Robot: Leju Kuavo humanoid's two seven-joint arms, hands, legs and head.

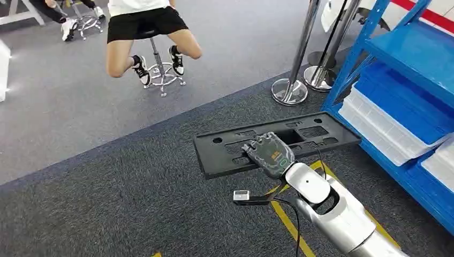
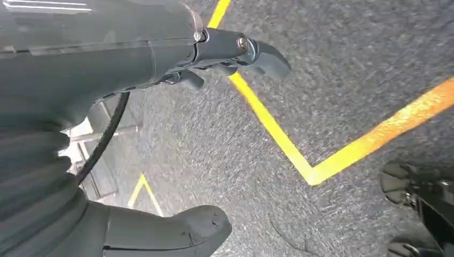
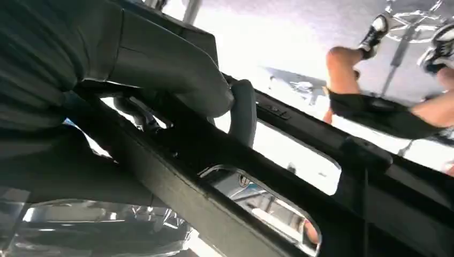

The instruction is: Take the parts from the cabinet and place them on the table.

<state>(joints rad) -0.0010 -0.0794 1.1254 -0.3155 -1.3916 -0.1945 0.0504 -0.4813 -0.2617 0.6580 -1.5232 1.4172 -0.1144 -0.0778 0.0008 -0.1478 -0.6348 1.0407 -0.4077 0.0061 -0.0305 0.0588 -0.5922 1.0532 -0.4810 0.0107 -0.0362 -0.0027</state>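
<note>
One long flat black slotted panel (image 1: 230, 152) is grasped by right hand (image 1: 270, 155) fingers (image 3: 243, 110).

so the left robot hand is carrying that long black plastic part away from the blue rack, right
Not quite: it is the right robot hand that holds the long black plastic part, as the head view shows, with the blue rack at the right. The right wrist view shows its fingers wrapped over the part's edge. The left robot hand hangs over the floor, holding nothing.
</note>
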